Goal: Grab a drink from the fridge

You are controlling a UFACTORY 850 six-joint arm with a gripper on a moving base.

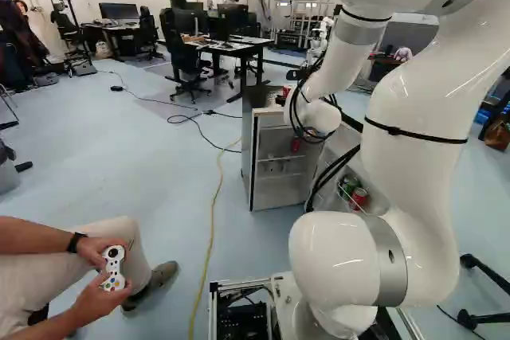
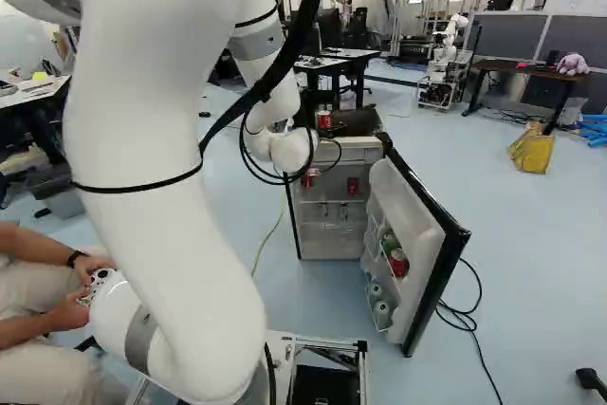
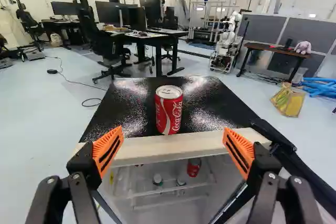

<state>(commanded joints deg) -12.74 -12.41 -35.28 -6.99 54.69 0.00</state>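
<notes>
In the wrist view my gripper [image 3: 172,153] stands open, nothing between its fingers. Ahead of it, a red drink can [image 3: 169,109] stands upright on the fridge's black top [image 3: 126,109]. That can [image 2: 324,120] also shows in the right base view. The fridge [image 2: 332,230] is open, its door [image 2: 434,258] swung out to the right, holding a red can [image 2: 398,262] and a green one [image 2: 390,242]. Inside, below the top's front edge, the wrist view shows another red can [image 3: 193,168] and a small bottle [image 3: 157,180]. The wrist hides part of the gripper in the base views.
Desks [image 1: 231,47] with monitors and chairs stand beyond the fridge. Another robot [image 2: 444,64] stands farther back near a brown table [image 2: 520,70]. A yellow bag [image 2: 533,149] lies on the floor to the right, and a black cable [image 2: 467,318] lies beside the door.
</notes>
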